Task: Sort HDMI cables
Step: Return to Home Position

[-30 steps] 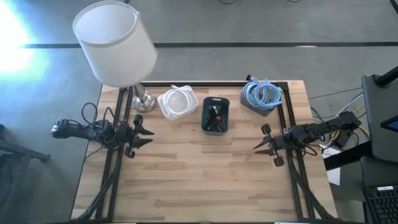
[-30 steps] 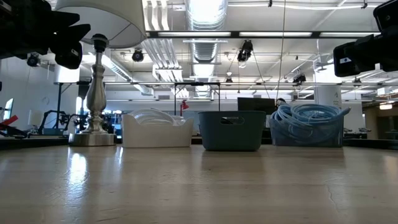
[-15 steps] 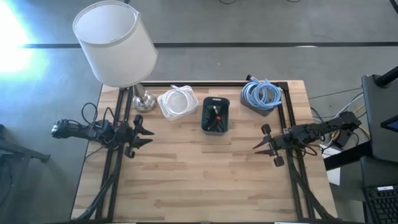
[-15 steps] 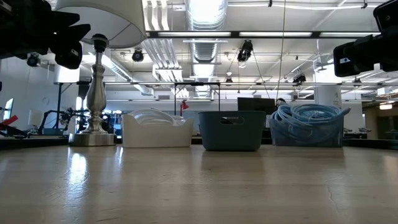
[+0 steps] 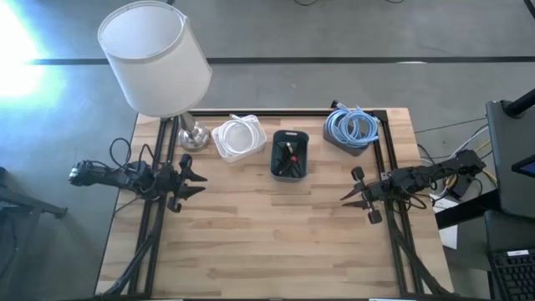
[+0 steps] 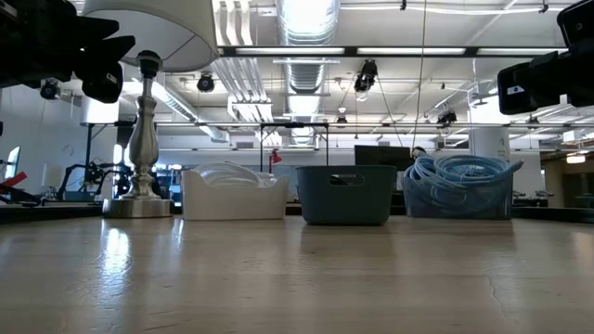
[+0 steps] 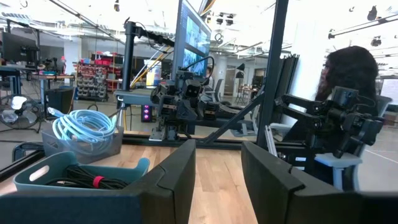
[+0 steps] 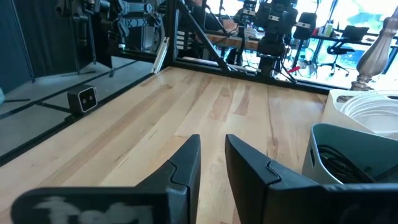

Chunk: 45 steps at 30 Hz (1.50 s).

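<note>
A: How does the table (image 5: 267, 242) look?

B: Pale wood planks with a black frame along the edges. The front and middle are bare. Everything stands in a row at the far edge: a lamp (image 5: 155, 58) with a white shade near the left corner, then three bins.

A: And the cables?

B: White coils (image 5: 238, 134) lie in the white bin (image 6: 232, 199). Black bundles (image 5: 288, 157) are in the blue bin (image 6: 345, 197) in the middle. Light-blue coils (image 5: 351, 125) heap above the rim of the dark bin (image 7: 87, 146) on the right.

A: The arms?

B: The left gripper (image 5: 199, 184) hangs by the table's left edge and the right gripper (image 5: 347, 194) by its right edge. Both are off the wood and point inward, fingers spread, holding nothing.

A: The room?

B: Grey floor (image 5: 334, 33) surrounds the table. The high ceiling (image 6: 306, 56) carries light strips and ducts. A person (image 7: 348, 68) with dark hair sits beyond the right arm.
</note>
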Motion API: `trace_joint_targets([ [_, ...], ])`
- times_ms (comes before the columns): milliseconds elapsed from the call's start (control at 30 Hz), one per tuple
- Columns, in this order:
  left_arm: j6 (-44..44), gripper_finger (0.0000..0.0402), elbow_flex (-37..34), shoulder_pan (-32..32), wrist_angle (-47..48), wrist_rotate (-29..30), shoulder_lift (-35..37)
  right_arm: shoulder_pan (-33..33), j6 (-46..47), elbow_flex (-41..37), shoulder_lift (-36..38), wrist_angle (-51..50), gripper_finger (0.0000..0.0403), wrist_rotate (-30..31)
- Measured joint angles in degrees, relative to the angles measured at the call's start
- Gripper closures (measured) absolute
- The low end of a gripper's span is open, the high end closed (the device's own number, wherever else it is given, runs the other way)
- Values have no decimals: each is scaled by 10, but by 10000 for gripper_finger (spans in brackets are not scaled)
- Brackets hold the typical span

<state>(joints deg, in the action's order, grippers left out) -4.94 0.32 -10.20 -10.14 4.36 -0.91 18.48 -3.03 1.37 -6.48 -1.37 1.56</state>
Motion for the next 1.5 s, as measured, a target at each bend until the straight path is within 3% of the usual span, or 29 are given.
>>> trace_joint_targets([
  [667,0,268,0,0,0,0,0,0,0,0,0,0,312,0],
  [1200,0,268,0,0,0,0,0,0,0,0,0,0,335,0],
  [1500,0,268,0,0,0,0,0,0,0,0,0,0,323,0],
])
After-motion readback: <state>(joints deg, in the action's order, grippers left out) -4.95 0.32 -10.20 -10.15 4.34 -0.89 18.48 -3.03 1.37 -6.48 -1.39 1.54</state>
